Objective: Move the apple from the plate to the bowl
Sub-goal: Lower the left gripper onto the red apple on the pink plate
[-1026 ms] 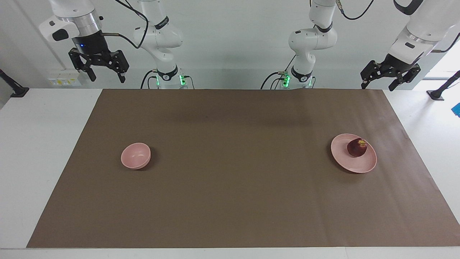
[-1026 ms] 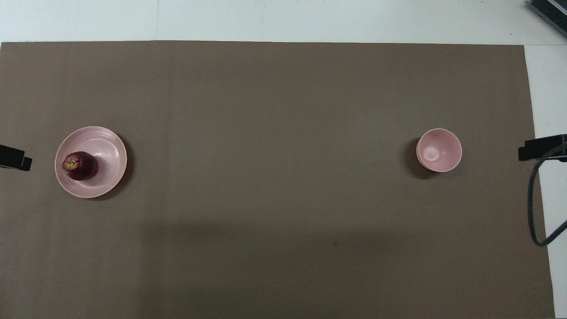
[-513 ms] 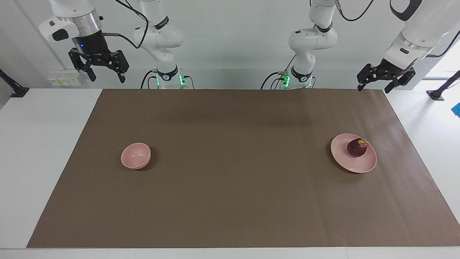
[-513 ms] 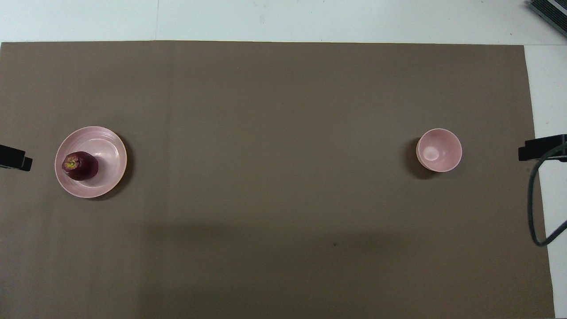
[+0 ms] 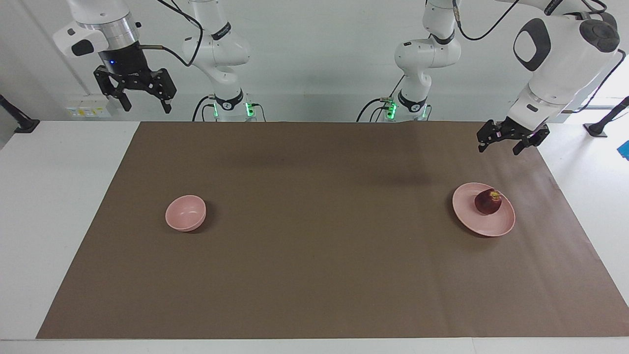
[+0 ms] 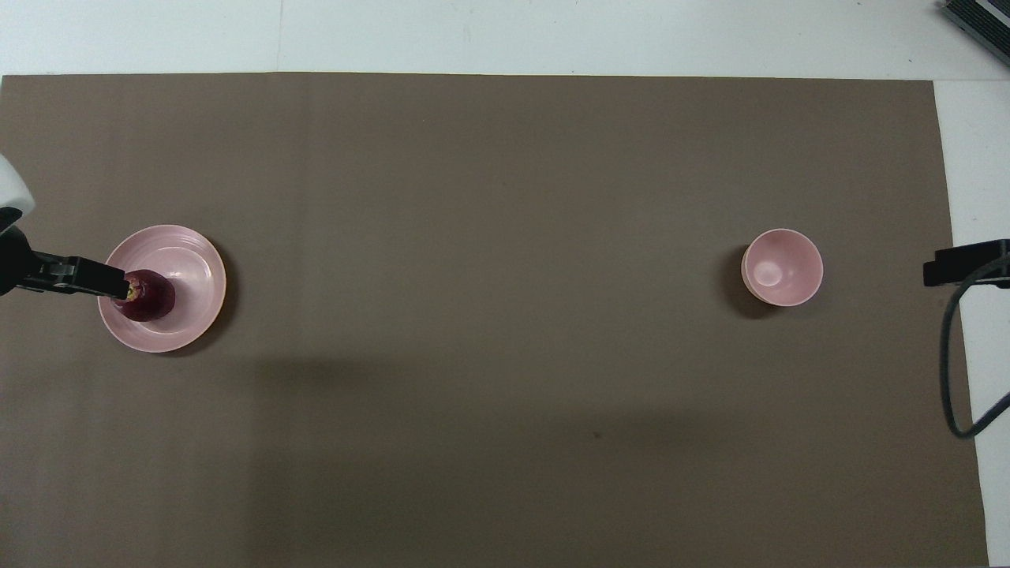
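The dark red apple (image 5: 488, 202) (image 6: 150, 296) sits on the pale pink plate (image 5: 479, 221) (image 6: 185, 268), toward the left arm's end of the brown mat. The small pink bowl (image 5: 185, 213) (image 6: 782, 267) stands toward the right arm's end, with nothing in it. My left gripper (image 5: 498, 148) is open and hangs in the air over the mat, above the plate and apart from it. In the overhead view one of its fingers (image 6: 79, 276) covers the plate's rim. My right gripper (image 5: 146, 105) is open and waits high over the table's edge at the right arm's end.
The brown mat (image 5: 314, 246) covers most of the white table (image 5: 49, 196). A black cable (image 6: 959, 371) hangs at the right arm's end. A dark object (image 6: 978, 20) lies at the table's corner farthest from the robots.
My left arm has swung down and in, bringing its gripper over the mat above the plate. The right arm, apple, plate and bowl have not moved.
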Robot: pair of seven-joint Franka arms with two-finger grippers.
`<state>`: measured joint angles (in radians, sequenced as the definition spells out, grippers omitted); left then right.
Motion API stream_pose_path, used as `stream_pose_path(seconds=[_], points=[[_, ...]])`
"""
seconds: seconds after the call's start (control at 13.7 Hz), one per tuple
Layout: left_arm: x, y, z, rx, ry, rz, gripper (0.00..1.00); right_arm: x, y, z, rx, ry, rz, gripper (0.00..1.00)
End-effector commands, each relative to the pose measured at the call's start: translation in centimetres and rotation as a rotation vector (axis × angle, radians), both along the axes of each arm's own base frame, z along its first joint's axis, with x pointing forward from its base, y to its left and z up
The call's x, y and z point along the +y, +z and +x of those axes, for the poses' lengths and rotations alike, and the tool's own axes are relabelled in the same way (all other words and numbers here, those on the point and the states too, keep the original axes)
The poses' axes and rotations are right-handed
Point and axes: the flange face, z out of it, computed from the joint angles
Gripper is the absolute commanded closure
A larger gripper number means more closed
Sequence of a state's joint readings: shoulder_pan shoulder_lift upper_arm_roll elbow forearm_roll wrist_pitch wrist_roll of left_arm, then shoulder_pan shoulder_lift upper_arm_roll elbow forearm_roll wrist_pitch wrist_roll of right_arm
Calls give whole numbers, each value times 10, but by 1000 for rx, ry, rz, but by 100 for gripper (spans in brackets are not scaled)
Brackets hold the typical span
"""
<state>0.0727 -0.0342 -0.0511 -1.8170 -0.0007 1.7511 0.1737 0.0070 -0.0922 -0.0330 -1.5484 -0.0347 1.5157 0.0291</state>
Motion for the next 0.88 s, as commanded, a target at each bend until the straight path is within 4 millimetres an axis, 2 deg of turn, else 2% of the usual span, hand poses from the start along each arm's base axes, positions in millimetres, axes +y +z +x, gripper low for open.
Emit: stream_pose_path(seconds=[0.0, 0.07, 0.15, 0.22, 0.29, 0.44, 0.59, 0.81], points=[[14, -3, -13, -22, 19, 14, 0, -2, 0, -4, -3, 4, 5, 0], [21, -6, -11, -37, 20, 20, 0, -2, 1, -4, -5, 4, 5, 0], [35, -9, -7, -55, 44, 23, 0, -2, 0, -4, -3, 5, 5, 0], [43, -18, -2, -64, 57, 23, 0, -2, 0, -4, -3, 4, 5, 0], [44, -23, 1, -64, 57, 22, 0, -2, 1, -4, -5, 4, 5, 0], [48, -47, 3, -29, 47, 18, 0, -2, 0, -4, -3, 4, 5, 0], [57, -74, 13, -20, 34, 15, 0, -2, 0, -4, -3, 4, 5, 0], [61, -126, 30, 13, 15, 5, 0, -2, 0, -4, -3, 5, 5, 0]])
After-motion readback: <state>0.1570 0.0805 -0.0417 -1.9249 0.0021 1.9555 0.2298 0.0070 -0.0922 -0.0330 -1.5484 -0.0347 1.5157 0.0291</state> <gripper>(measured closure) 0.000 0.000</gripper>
